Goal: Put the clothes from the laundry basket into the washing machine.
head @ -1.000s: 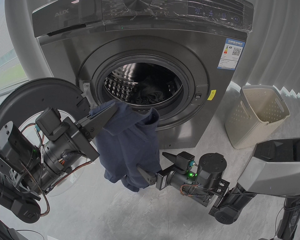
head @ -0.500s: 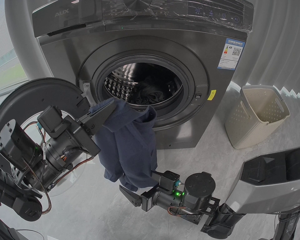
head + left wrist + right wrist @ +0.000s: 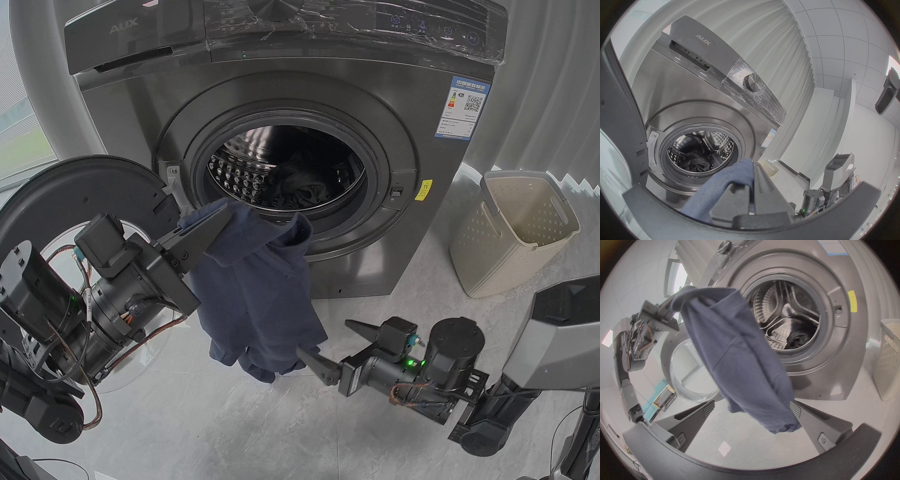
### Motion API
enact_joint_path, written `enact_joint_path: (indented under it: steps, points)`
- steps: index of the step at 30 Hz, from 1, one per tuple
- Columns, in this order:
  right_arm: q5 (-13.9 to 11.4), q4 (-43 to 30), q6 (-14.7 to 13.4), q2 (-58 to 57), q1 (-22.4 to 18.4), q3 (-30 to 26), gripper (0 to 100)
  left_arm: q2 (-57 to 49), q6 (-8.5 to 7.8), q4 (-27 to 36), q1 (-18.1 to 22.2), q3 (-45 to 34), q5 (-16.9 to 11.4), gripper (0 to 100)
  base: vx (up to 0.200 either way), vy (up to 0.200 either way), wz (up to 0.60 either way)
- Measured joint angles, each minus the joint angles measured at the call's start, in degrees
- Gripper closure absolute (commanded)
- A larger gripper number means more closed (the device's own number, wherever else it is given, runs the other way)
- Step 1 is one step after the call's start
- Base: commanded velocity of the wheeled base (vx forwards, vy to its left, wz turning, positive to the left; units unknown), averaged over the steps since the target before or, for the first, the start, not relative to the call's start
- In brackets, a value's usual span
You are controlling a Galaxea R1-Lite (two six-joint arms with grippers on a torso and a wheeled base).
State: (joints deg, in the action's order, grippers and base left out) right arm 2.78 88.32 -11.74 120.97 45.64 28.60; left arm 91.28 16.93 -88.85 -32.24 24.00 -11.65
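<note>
Navy garment (image 3: 256,294) hangs before the open washing machine (image 3: 375,112), long axis vertical, hem pointing down. Your left claw (image 3: 222,215) is clenched on its top edge; your right claw (image 3: 323,338), spread wide, sits beside the hem.

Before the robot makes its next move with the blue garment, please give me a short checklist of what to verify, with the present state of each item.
1. Door open: ok.
2. Left end effector shut on the garment: ok.
3. Garment lifted to the drum opening: not ok, most of it hangs below the rim.
4. Right end effector open beside the hem: ok.
5. Room in the drum: ok, the dark clothes lie low inside.
6. Basket emptied: cannot tell, its bottom is hidden.
</note>
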Motion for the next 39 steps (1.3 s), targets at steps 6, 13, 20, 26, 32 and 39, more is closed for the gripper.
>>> enact_joint_path:
  steps: [6, 13, 20, 26, 32, 39]
  points:
    - [-0.6, -0.4, 0.7, -1.5, -5.4, 1.0, 0, -0.3, -0.10, 0.0, -0.1, -0.4, -0.2, 100, 0.000, 0.000, 0.00]
    - [-1.2, -2.7, 1.2, -1.3, -8.8, 7.6, 0, -0.5, -0.18, 0.0, -0.3, -0.9, -0.4, 100, 0.000, 0.000, 0.00]
    - [-1.3, -3.8, 2.5, 1.7, -7.9, 11.4, 0, -0.8, -0.11, 0.0, -0.7, -1.0, -0.5, 100, 0.000, 0.000, 0.00]
    - [-1.2, -3.5, 2.7, 3.8, -5.0, 11.8, 0, -1.6, 0.09, 0.0, -0.7, -0.9, -0.7, 100, 0.000, 0.000, 0.00]
    - [-0.8, -3.7, 2.6, 4.3, -2.6, 11.7, 0, -1.8, 0.09, 0.0, -0.6, -0.8, -0.7, 100, 0.000, 0.000, 0.00]
    - [-0.6, -3.8, 2.5, 5.3, -2.0, 13.5, 0, -2.0, 0.09, 0.0, -0.7, -0.9, -0.6, 100, 0.000, 0.000, 0.00]
